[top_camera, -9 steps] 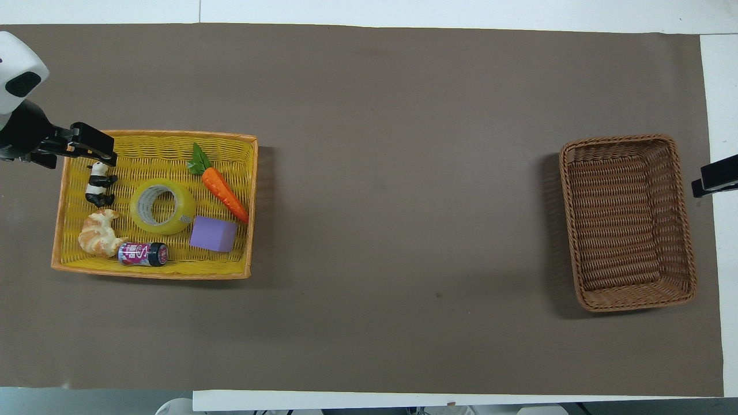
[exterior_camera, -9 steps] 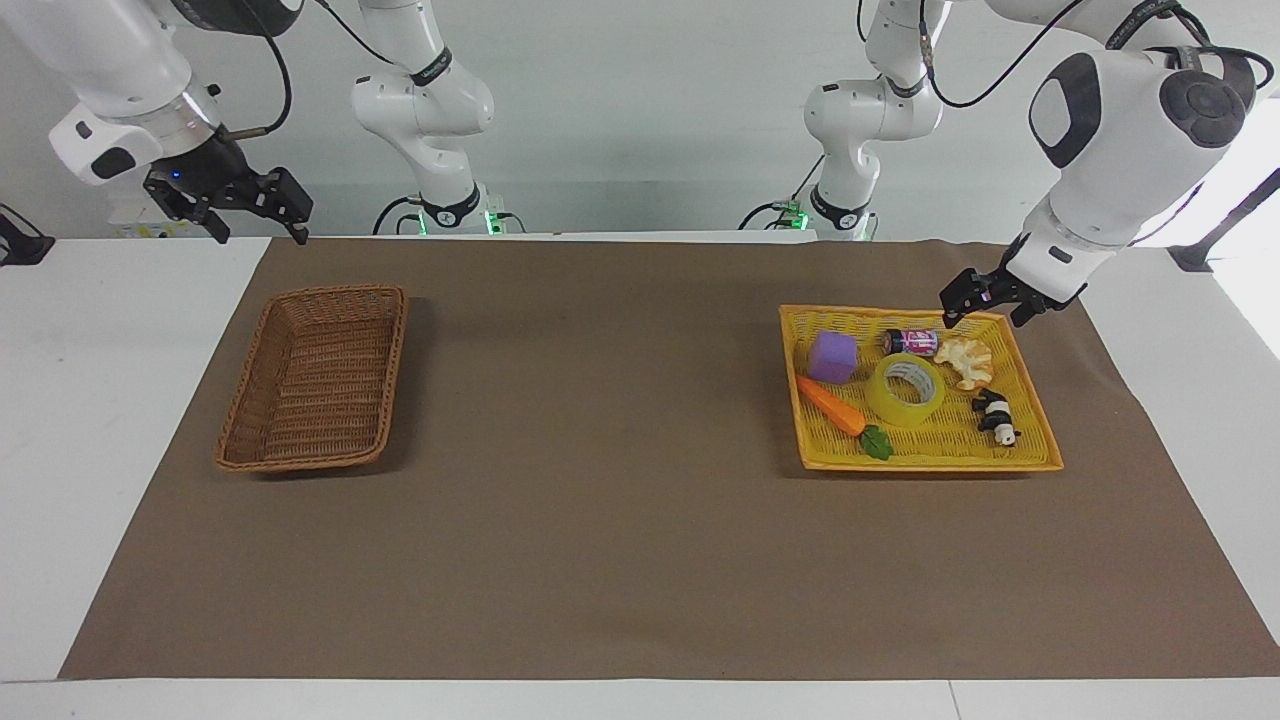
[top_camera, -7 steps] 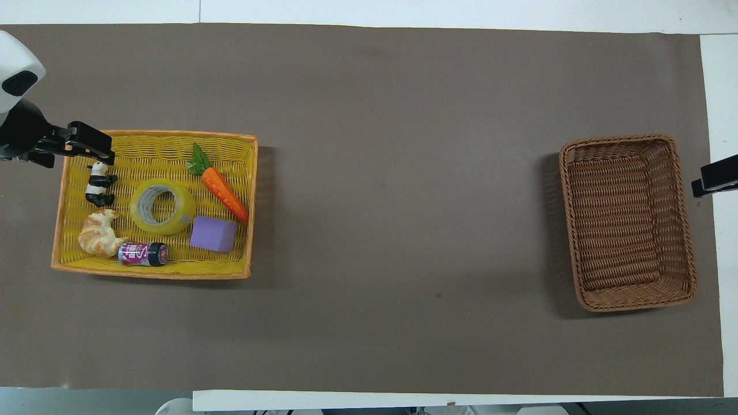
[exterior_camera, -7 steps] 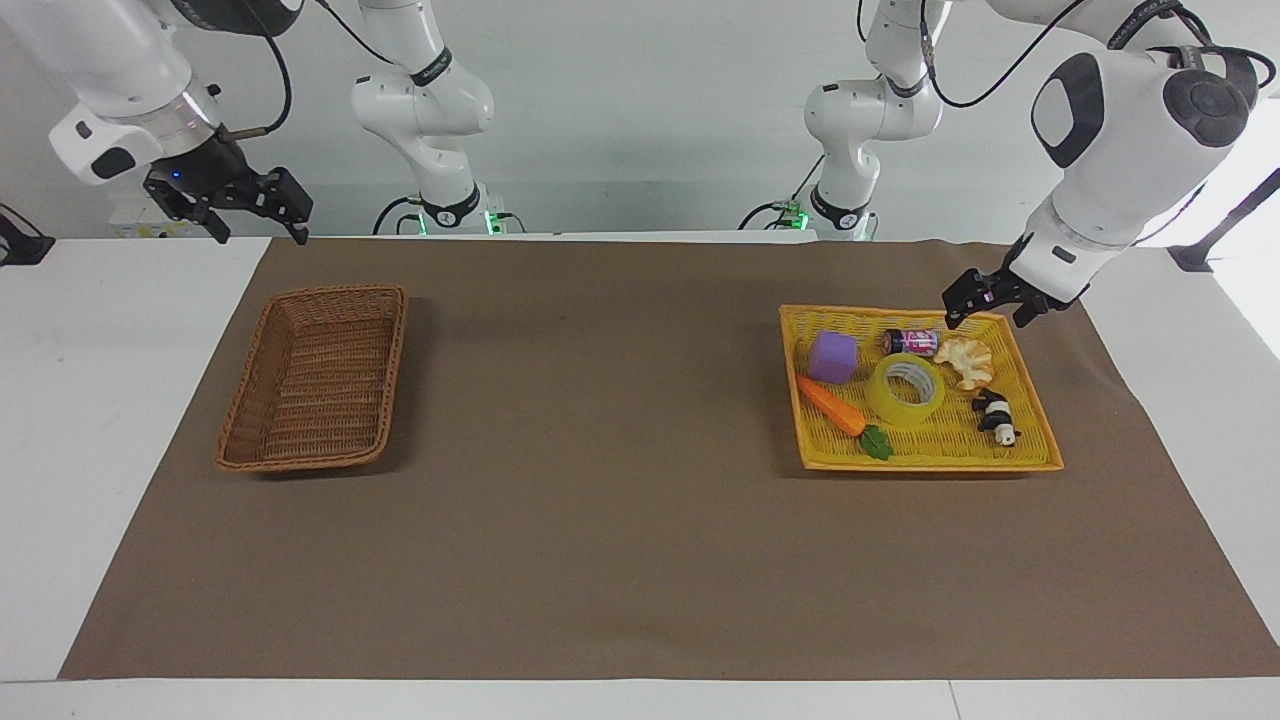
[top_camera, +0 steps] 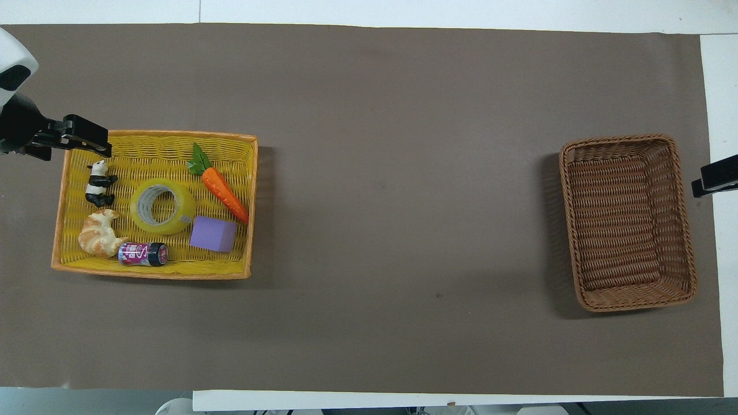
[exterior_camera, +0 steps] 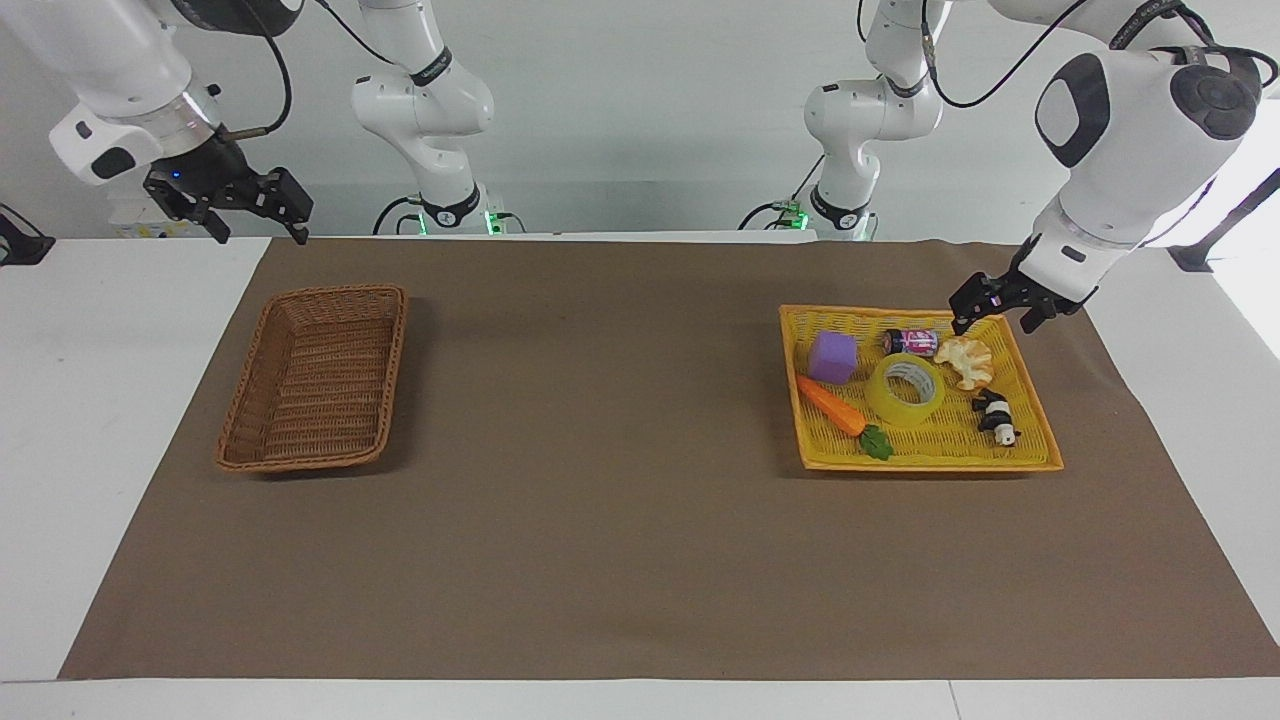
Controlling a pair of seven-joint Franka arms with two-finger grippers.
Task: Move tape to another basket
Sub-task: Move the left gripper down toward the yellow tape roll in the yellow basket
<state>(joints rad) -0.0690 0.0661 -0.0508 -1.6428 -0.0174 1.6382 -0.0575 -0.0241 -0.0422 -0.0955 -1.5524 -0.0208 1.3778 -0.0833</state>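
The yellow tape roll [exterior_camera: 885,405] lies flat in the middle of a yellow-orange tray basket [exterior_camera: 930,463] at the left arm's end of the table; it also shows in the overhead view [top_camera: 185,203]. The brown wicker basket [exterior_camera: 335,291] sits empty at the right arm's end and shows from above [top_camera: 620,139]. My left gripper [exterior_camera: 995,316] is open and empty, in the air over the tray's corner nearest the left arm's base [top_camera: 86,137]. My right gripper [exterior_camera: 255,215] [top_camera: 714,180] is open and empty, raised beside the brown basket.
The yellow tray [top_camera: 153,273] also holds a purple cube [top_camera: 213,233], a toy carrot [top_camera: 225,189], a panda figure [top_camera: 99,184], a cat figure and a small can [top_camera: 142,253], all close around the tape. A brown mat [exterior_camera: 600,450] covers the table.
My left gripper has shifted a little toward the outer edge of the yellow tray. The right arm and all objects have not moved.
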